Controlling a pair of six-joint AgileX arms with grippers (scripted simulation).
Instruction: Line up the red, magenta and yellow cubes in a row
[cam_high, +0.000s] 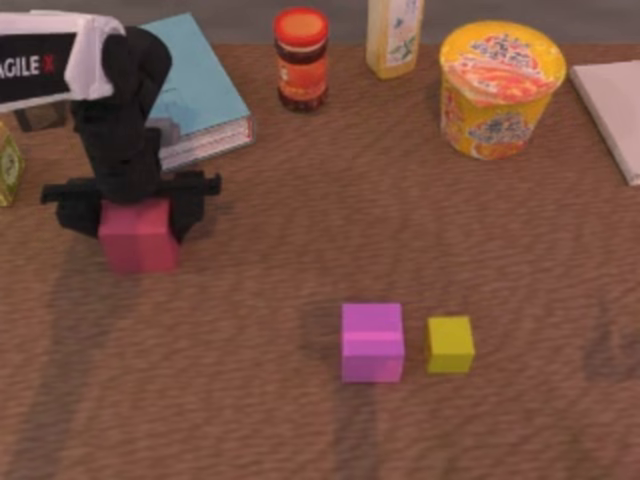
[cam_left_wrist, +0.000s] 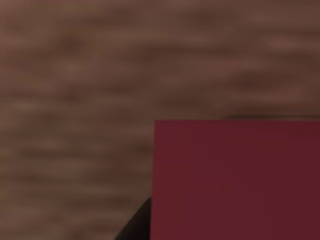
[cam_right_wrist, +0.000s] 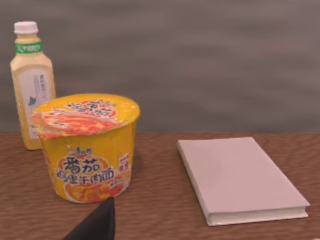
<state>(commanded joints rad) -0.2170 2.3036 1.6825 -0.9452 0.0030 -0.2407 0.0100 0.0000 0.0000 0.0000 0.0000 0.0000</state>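
The left gripper (cam_high: 138, 205) stands over the red cube (cam_high: 139, 235) near the table's (cam_high: 300, 200) left edge, its dark fingers set on either side of the cube's top; whether they press on it I cannot tell. In the left wrist view the cube (cam_left_wrist: 235, 180) fills the near corner. The magenta cube (cam_high: 372, 342) and the yellow cube (cam_high: 450, 344) sit just beside each other, apart, toward the front middle. The right arm is out of the top view; its wrist camera faces a noodle cup (cam_right_wrist: 87, 147), a bottle (cam_right_wrist: 32, 85) and a pale book (cam_right_wrist: 240, 180).
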